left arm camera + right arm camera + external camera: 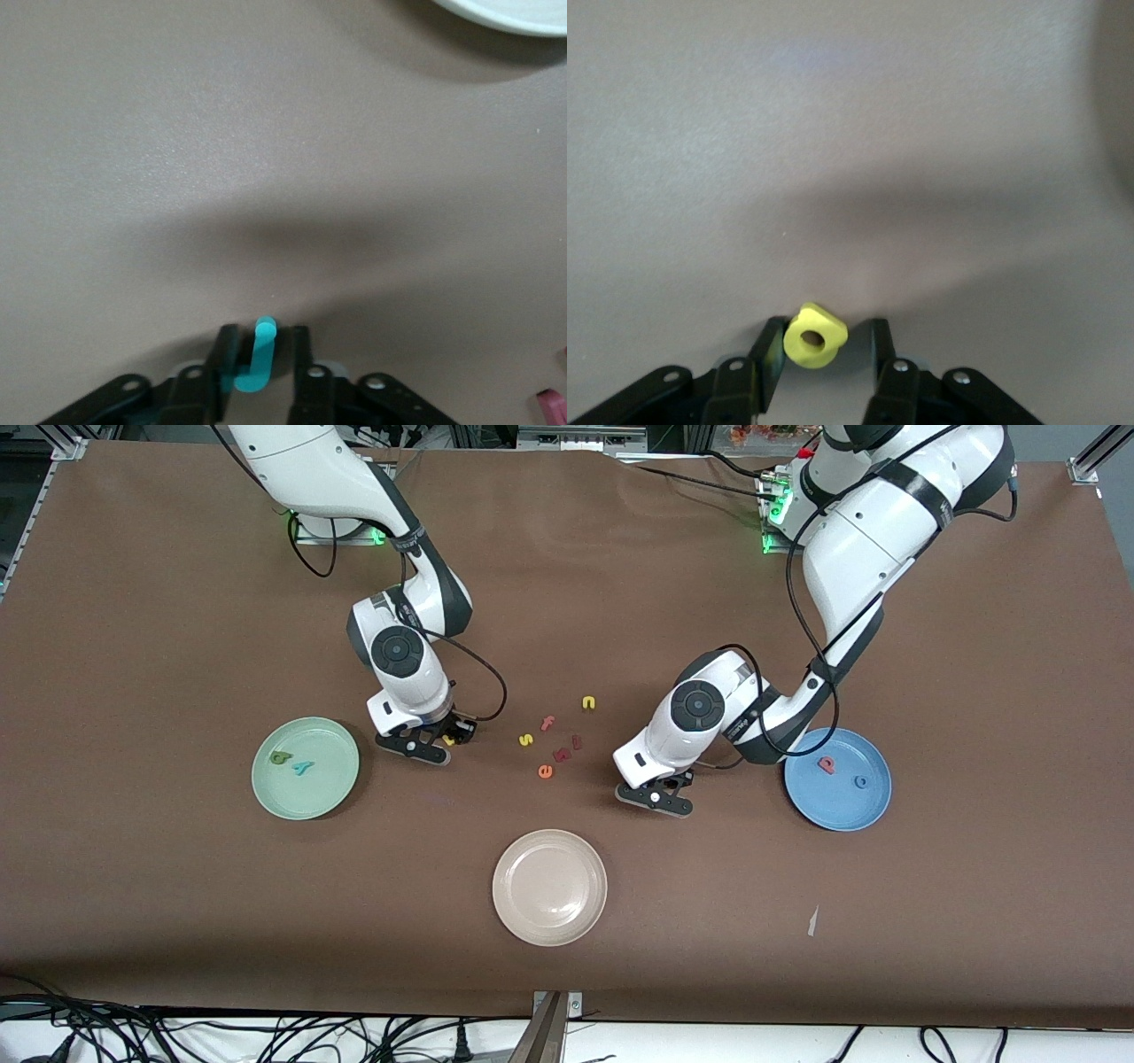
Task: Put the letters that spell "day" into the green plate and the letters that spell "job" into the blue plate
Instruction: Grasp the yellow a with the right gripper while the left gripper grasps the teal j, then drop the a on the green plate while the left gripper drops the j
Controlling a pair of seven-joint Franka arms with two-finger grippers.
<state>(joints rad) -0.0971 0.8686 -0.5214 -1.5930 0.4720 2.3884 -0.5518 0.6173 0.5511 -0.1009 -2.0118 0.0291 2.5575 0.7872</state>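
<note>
We see the left end effector closing on the teal foam hook letter above the brown counter, near the round blue plate. The right end effector has its fingers around the small yellow foam letter with a round bowl, one finger apart from it, beside the pale green plate.

A brown cloth covers the table. Black cables trail along its near edge, with metal framing at the far corners.

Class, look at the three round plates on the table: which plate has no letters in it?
The beige plate, nearest the front camera. The green plate holds two letters and the blue plate holds two, while the beige one holds nothing.
</note>
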